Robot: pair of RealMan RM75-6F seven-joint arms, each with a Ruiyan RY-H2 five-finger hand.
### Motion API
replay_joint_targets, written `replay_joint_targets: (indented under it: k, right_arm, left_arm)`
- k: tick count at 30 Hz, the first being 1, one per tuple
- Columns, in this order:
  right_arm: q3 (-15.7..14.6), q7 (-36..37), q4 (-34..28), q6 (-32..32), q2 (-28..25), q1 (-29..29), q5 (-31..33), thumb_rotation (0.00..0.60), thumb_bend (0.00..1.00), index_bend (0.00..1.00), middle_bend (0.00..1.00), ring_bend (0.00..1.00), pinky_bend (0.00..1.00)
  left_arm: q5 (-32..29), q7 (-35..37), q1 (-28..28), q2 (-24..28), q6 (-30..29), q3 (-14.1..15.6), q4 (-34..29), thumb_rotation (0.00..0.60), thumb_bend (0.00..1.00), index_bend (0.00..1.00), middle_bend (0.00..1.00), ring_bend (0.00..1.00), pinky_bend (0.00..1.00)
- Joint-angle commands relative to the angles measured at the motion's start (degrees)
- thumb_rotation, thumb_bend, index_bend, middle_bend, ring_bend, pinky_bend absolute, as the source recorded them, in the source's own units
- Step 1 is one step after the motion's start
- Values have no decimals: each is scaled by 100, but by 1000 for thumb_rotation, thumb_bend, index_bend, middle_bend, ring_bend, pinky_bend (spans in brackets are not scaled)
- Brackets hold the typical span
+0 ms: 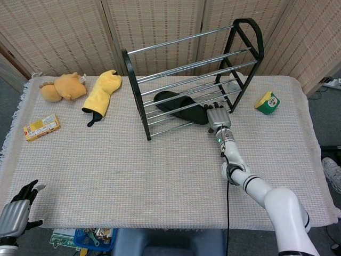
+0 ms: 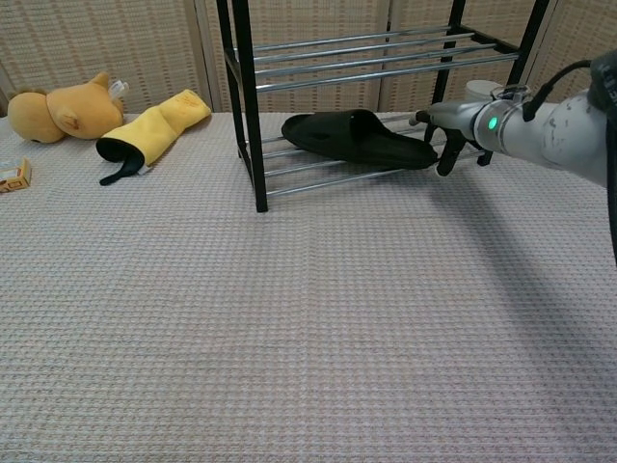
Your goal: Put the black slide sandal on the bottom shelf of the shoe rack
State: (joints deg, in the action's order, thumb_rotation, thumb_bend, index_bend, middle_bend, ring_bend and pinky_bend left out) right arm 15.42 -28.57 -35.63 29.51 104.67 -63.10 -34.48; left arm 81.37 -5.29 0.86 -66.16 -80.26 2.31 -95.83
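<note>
On the bottom shelf of the shoe rack lies the black slide sandal, its strap toward the left and its right end reaching past the front bars. At that right end sits my right hand, fingers spread beside the sandal and holding nothing (whether a fingertip touches it I cannot tell). Down at the near left edge of the table my left hand hangs, fingers apart, likewise holding nothing.
</note>
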Motion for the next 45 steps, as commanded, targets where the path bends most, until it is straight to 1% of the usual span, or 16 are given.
replay_joint_targets:
  k: [1,6,14,24,27,31,34,38,41,45]
  right_arm:
    - [6,43,60,-73,61,-15,-47,600,309,0,173,83,160]
    - [-14,229,-147,-47,-20,83,-307,600,309,0,173,83,160]
    - [-148,509,-899,209,-398,342,-885,600,309,0,174,83,160]
    - [-185,552,-1318,468,-691,494,-1022,600,309,0,173,83,160]
    - [-191,575,-1619,640,-906,589,-1107,600,311,0,173,83,160]
    - [-299,610,-2395,1051,-1391,851,-1425,600,319,0,173,83,160]
    - [-481,595,-3258,1534,-1944,1203,-1747,600,323,0,173,83,160]
    - [-686,659,-4223,2159,-2579,1700,-2069,600,322,0,173,83,160]
    - [-858,774,-4827,2666,-3015,2120,-2350,600,322,0,173,83,160]
    - [-1144,983,-5341,3292,-3479,2680,-2824,600,322,0,174,83,160]
  left_arm:
    - [3,2,2,-4,6,1,2,600,267,201,84,104,256]
    - [23,13,18,-16,17,-8,16,600,267,201,84,104,256]
    - [56,16,68,-55,70,-22,28,600,267,200,84,104,256]
    - [60,25,79,-62,72,-25,21,600,267,201,84,104,256]
    - [64,38,75,-60,68,-20,26,600,267,201,84,104,256]
    - [64,40,80,-46,40,-46,38,600,267,200,84,104,256]
    - [93,25,110,-10,1,-96,39,600,267,201,84,104,256]
    - [151,-2,176,19,-41,-175,20,600,267,201,84,104,256]
    - [206,-37,241,32,-55,-234,-13,600,267,201,84,104,256]
    - [274,-101,342,39,-30,-293,-72,600,267,201,84,104,256]
